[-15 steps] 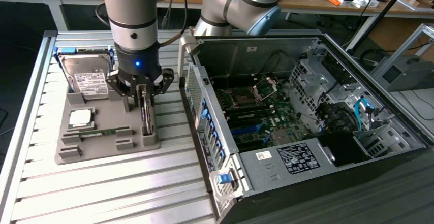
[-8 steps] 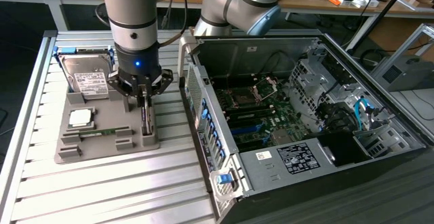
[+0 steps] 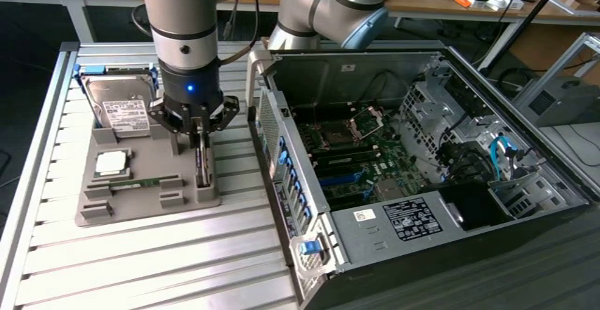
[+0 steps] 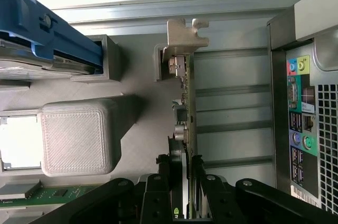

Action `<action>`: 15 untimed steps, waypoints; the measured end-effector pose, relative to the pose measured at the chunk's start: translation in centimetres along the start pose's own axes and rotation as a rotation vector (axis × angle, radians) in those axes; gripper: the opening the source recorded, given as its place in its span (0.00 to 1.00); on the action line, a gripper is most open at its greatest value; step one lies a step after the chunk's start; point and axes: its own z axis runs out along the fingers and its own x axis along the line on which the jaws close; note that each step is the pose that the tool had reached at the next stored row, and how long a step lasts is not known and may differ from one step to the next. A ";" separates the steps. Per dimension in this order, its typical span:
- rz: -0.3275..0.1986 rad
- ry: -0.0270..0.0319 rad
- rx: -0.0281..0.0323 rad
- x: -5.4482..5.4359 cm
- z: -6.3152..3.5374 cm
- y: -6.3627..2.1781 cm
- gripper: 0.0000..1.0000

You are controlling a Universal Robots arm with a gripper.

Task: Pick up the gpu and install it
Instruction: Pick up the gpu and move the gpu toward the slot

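As claw [image 3: 199, 143] clamps upright gpu [image 4: 189, 97] | grey tray [image 3: 131, 208] on slatted metal table [image 3: 140, 261] | cluttered desks [image 3: 431, 6] behind

The scene is taken in by the exterior view from high up and well back, angled down across the bench [image 3: 140, 254], with the grey holder [image 3: 122, 201] toward the exterior view's left and the open computer case [image 3: 375, 229] toward its right. In the wrist view the holder is seen from close by, straight down past the jaws. The holder, the upright gpu [image 4: 187, 92] and the case's rear port panel [image 4: 302, 108] are shared by both.
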 end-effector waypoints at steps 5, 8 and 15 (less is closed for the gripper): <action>0.000 -0.0001 -0.0001 0.0 0.00 0.00 0.27; 0.000 -0.0001 0.0000 0.0 -0.19 0.00 0.27; 0.000 0.0000 0.0000 0.0 -0.71 0.01 0.27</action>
